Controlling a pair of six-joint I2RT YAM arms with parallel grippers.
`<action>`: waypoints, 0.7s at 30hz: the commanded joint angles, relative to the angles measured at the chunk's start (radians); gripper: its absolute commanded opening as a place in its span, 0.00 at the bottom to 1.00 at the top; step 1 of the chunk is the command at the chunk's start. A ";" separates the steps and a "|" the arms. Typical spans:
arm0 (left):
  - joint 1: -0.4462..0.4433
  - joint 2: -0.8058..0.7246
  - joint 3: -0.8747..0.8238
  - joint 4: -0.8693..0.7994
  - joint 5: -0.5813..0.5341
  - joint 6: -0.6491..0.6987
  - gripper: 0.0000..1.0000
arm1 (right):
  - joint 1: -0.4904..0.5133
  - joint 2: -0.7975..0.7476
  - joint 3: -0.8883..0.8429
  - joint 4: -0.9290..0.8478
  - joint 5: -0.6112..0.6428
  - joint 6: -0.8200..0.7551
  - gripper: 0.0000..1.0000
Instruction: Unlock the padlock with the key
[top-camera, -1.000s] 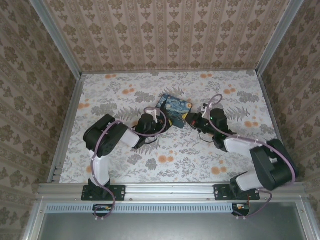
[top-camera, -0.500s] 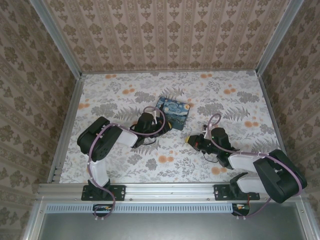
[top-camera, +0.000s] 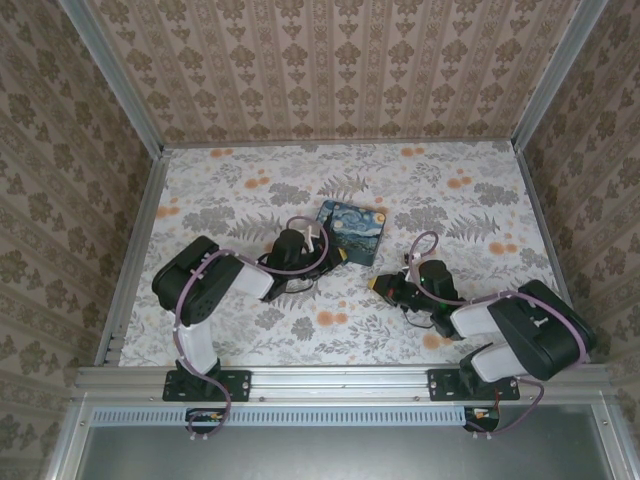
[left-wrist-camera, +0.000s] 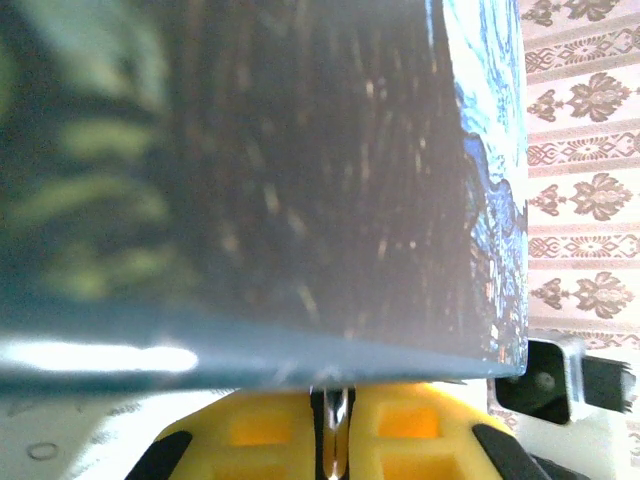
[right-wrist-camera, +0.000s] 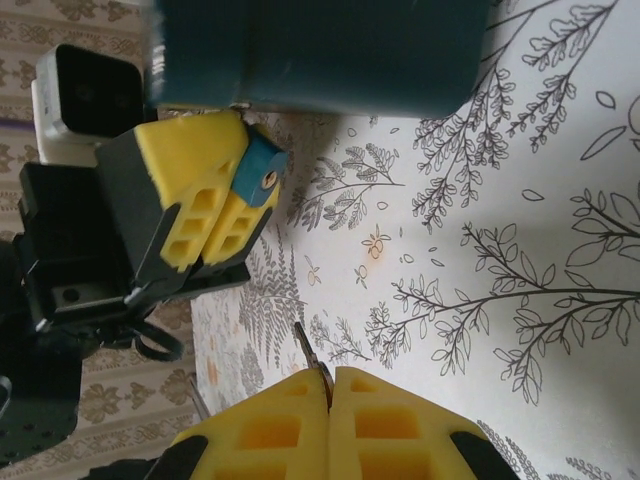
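Your left gripper (right-wrist-camera: 225, 190) is clenched on the padlock (right-wrist-camera: 262, 168), its blue keyhole face turned toward your right gripper (right-wrist-camera: 328, 400). The right is clamped on what looks like the key (right-wrist-camera: 304, 348), a thin tip poking out ahead of it. Key and lock sit apart. Both are grasped, but inserting and turning are not yet done.
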 joint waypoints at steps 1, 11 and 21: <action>-0.020 -0.031 -0.021 0.095 0.021 -0.090 0.00 | 0.015 0.034 -0.010 0.111 0.042 0.060 0.00; -0.053 0.004 -0.069 0.282 -0.033 -0.215 0.00 | 0.047 0.084 -0.007 0.181 0.141 0.136 0.00; -0.082 0.020 -0.055 0.277 -0.061 -0.216 0.00 | 0.055 0.177 0.029 0.274 0.165 0.192 0.00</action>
